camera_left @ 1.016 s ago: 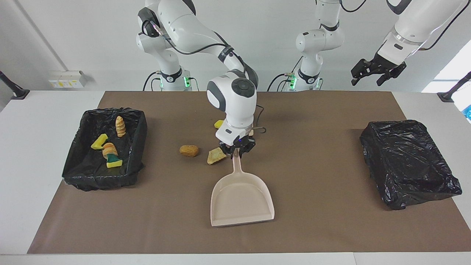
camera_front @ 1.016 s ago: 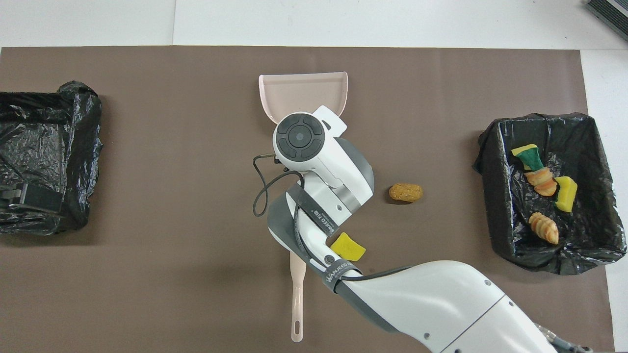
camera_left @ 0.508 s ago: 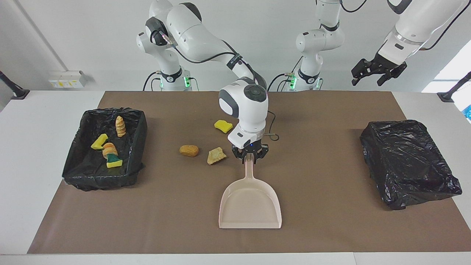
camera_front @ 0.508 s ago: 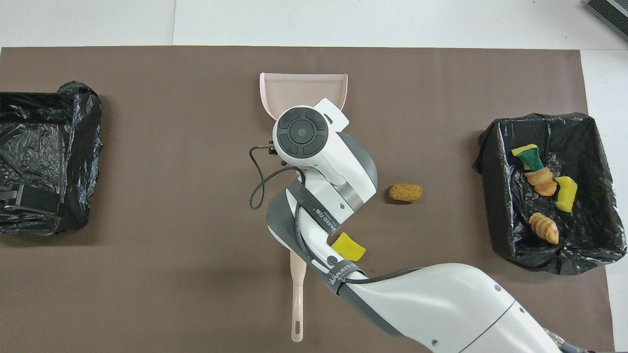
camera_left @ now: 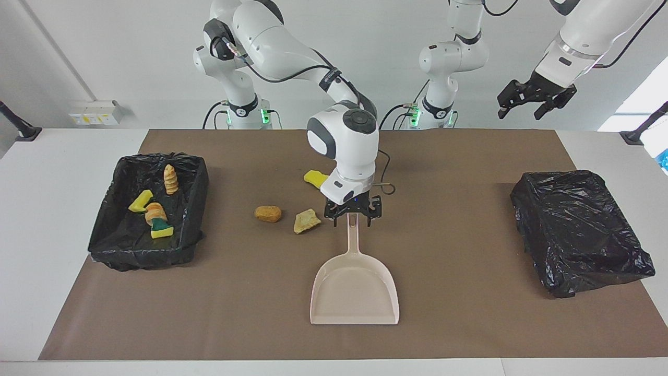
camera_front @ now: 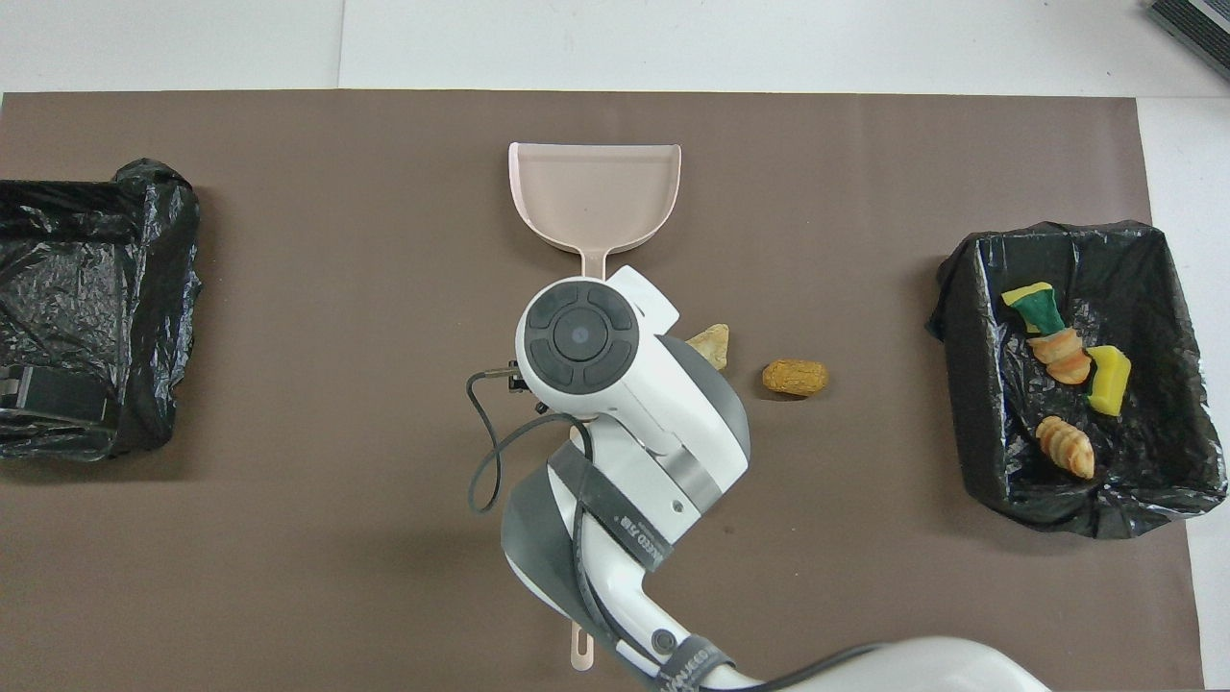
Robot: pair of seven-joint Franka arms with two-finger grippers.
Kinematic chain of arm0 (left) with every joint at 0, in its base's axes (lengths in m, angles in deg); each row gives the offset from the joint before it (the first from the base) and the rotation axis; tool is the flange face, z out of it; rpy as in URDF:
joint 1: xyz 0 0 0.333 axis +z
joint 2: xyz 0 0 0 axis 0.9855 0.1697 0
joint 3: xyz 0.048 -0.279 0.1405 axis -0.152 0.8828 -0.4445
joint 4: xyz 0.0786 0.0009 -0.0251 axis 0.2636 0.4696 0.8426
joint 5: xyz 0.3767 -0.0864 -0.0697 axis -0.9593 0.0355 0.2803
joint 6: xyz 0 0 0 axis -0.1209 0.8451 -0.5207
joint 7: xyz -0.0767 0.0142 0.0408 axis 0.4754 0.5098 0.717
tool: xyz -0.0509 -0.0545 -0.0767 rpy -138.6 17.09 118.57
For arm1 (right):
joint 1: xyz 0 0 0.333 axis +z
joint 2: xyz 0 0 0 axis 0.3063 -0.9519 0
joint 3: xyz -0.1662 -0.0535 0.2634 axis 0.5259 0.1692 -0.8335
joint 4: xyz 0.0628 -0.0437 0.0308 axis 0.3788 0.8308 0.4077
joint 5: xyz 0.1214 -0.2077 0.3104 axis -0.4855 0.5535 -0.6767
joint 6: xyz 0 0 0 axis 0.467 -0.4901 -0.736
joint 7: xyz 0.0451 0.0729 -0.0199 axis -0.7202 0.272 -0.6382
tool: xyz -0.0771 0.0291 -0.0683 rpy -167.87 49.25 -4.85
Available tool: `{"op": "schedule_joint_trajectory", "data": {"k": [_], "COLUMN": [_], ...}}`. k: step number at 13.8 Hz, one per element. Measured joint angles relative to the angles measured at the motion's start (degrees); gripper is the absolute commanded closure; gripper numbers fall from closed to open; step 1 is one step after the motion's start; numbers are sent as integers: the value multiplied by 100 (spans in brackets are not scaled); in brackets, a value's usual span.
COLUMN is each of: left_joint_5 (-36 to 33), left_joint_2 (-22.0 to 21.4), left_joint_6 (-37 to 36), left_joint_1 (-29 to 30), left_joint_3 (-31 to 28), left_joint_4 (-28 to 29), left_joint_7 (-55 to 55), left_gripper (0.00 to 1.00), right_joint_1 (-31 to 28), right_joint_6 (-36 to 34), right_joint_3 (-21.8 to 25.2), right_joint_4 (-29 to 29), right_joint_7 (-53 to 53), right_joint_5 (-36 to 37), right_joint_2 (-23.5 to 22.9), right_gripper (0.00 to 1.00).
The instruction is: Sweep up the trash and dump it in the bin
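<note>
Right end effector [camera_left: 353, 220] sits over the dustpan [camera_left: 355, 292] handle, fingers apart, not gripping. Left end effector [camera_left: 536, 97] waits raised, fingers apart. Three trash scraps [camera_left: 307, 221] lie mid-worktop; four sit in the black-lined bin [camera_left: 104, 235].

glossy crinkled plastic bin liner [camera_left: 148, 214], smooth plastic dustpan [camera_left: 355, 292], matt mat [camera_left: 449, 230].

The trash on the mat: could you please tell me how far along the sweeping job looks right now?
Partly done. Four scraps lie in the bin at the right arm's end. The right gripper stands open over the dustpan handle, gripping nothing; the empty dustpan rests on the mat. Left: the brown chunk, tan chunk and yellow sponge. The left gripper waits open, raised.
</note>
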Motion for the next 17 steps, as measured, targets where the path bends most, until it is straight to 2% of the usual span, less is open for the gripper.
{"op": "schedule_joint_trajectory", "data": {"k": [3,6,8,12,15,16,17], "left_joint_5": [-107,-140,-140,-140,-141,-141,-141], "left_joint_2": [-13,-79,-112,-116,-116,-116,-116], "left_joint_6": [-7,19,24,24,26,32,37], "left_joint_1": [-76,-83,-95,-114,-111,-111,-112], "left_joint_3": [7,1,1,-13,-84,-91,-89], "left_joint_4": [-10,-97,-88,-52,-52,-52,-52], "left_joint_7": [0,0,0,1,5,2,1], "left_gripper": [0,0,0,0,0,0,0], "right_joint_1": [386,723,849,951,1061,1118,1148], "right_joint_6": [159,952,1368,1557,1557,1557,1557], "right_joint_3": [-14,-26,-26,-26,-28,-30,-32], "right_joint_4": [1199,2441,3076,3513,3542,3545,3545], "right_joint_7": [463,876,1173,1373,1373,1373,1373], "right_joint_5": [-134,-532,-607,-627,-962,-1050,-1072], "right_joint_2": [774,1389,1631,1676,1686,1691,1696], "right_gripper": [0,0,4,9,19,27,40]}}
